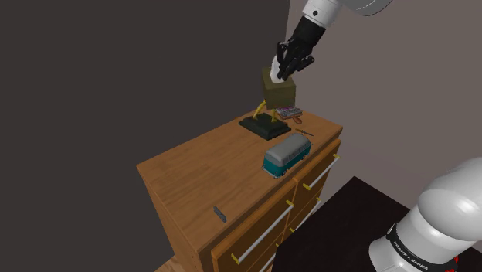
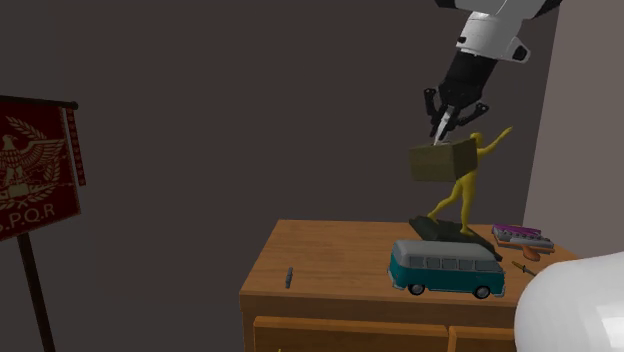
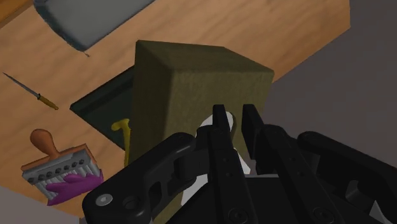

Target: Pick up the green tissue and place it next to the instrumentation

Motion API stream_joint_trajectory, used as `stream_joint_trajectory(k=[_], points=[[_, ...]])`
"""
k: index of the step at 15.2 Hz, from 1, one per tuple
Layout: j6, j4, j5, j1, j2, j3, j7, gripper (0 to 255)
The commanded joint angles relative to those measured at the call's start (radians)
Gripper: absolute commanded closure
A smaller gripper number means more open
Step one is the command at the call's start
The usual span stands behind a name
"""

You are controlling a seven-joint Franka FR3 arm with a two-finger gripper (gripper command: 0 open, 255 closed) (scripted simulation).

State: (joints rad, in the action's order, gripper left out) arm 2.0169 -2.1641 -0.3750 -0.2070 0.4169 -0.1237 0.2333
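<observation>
We hold the olive tissue box aloft.
Our fingers pinch its white tissue, above the yellow figurine on the wooden dresser, near a teal van.

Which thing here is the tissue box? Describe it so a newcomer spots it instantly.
Find the wooden dresser, then the black gripper above it. The olive-green box hangs from it by a white tissue, the only thing in the air, close by the yellow figurine.
</observation>
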Motion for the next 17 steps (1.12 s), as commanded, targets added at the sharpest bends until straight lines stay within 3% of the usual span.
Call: stream_joint_trajectory(k=[1, 9, 17], points=[[-0.016, 0.002, 0.004, -0.016, -0.003, 0.040, -0.051, 255], [-0.090, 0.067, 0.022, -0.080, -0.060, 0.187, -0.238, 255], [-0.175, 0.206, 0.023, -0.140, -0.183, 0.327, -0.420, 255]])
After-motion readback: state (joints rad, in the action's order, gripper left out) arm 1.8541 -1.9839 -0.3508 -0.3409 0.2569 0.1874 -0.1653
